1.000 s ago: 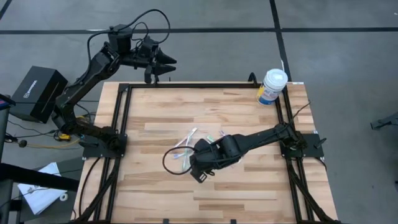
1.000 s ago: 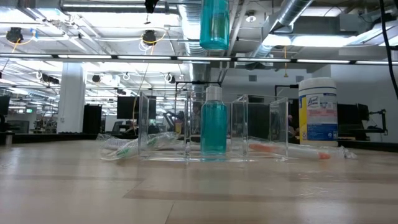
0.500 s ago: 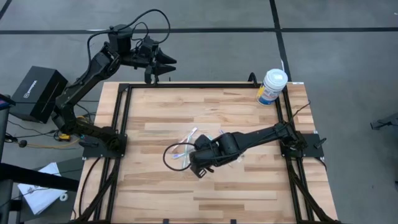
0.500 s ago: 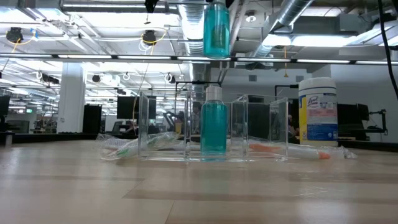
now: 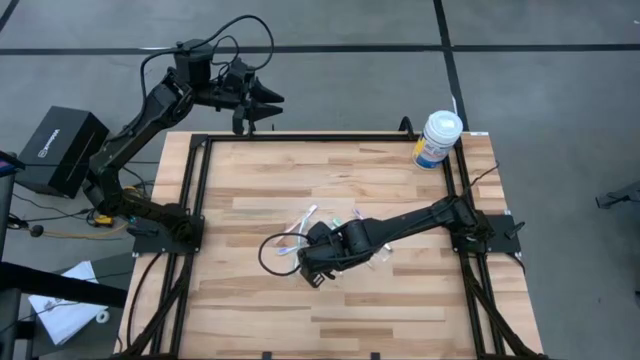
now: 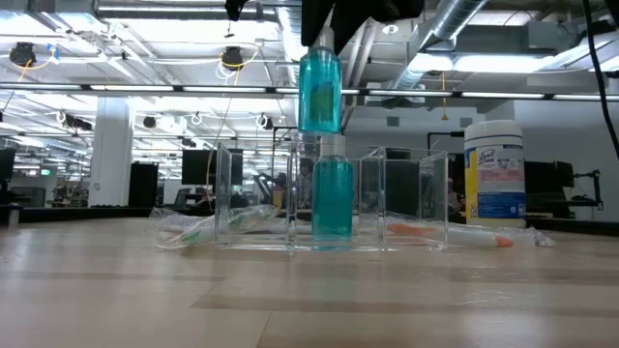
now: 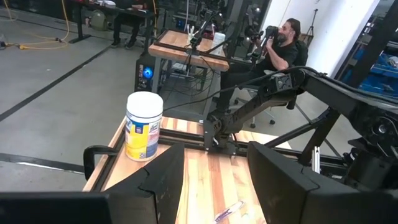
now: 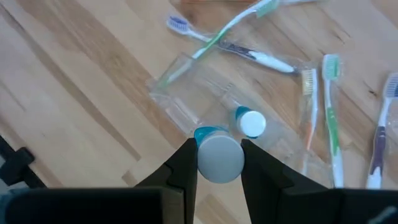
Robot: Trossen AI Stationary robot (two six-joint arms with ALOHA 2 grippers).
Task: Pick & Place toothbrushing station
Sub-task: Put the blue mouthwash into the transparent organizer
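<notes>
Over the table's middle, in the high view, the right gripper [image 5: 318,262] is being held above the clear container [image 5: 345,240], while the left gripper [image 5: 262,102] is waiting beyond the far edge, jaws apart. At table height, one teal tube [image 6: 334,198] is already standing upright in the container [image 6: 406,198]; a second tube [image 6: 320,82] is hanging vertical, cap up, just above it. From the right wrist, that tube [image 8: 219,155] is being gripped, while toothbrushes [image 8: 329,112] are lying flat outside, apparently still to be placed.
</notes>
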